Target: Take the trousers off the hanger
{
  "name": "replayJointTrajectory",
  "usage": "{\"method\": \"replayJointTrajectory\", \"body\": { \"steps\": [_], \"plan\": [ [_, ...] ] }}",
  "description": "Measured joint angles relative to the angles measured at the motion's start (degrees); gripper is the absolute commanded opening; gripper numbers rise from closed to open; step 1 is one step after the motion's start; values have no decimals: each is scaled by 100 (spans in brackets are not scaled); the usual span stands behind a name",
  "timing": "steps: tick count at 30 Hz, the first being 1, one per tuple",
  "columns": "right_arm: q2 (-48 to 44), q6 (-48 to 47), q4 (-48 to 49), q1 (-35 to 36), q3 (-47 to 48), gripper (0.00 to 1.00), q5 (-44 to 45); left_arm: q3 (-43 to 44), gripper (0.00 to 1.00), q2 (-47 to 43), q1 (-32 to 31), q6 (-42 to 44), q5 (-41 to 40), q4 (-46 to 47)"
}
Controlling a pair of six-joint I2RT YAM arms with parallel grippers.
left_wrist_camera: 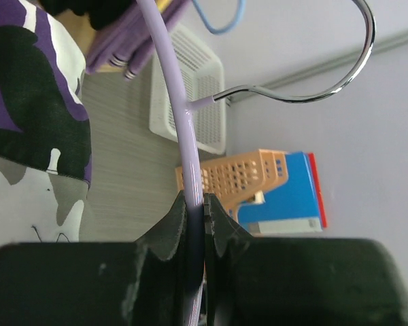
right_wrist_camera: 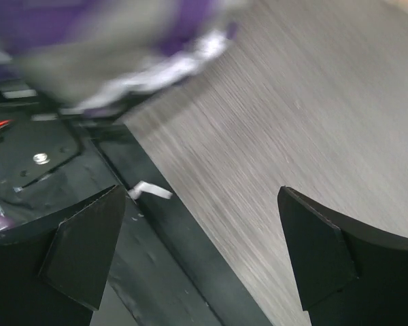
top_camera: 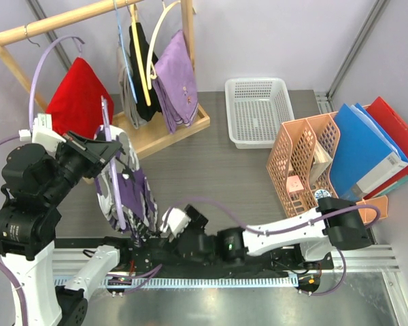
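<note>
Purple, white and black camouflage trousers (top_camera: 126, 193) hang from a lilac plastic hanger (left_wrist_camera: 180, 115) over the near edge of the grey tabletop (top_camera: 245, 183). My left gripper (left_wrist_camera: 194, 207) is clamped on the hanger's bar. My right gripper (right_wrist_camera: 200, 210) stands wide open and holds nothing, low near the trousers' hem. Plain lilac trousers (top_camera: 177, 78) hang on the wooden rack (top_camera: 54, 24).
</note>
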Motion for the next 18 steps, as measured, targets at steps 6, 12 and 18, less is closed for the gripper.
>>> {"method": "replayJointTrajectory", "body": {
  "steps": [6, 12, 18],
  "plan": [
    [181, -1464, 1904, 1023, -83, 100, 1128, -428, 0, -291, -2, -203, -1137, -52],
    [136, -2214, 2811, 942, 205, 98, 1043, -695, 0, -505, -2, -452, -1648, -42],
    [-26, -1731, 2450, 90, 946, 96, -472, -673, 0, -457, -2, -590, -1690, -31]
  ]
}}
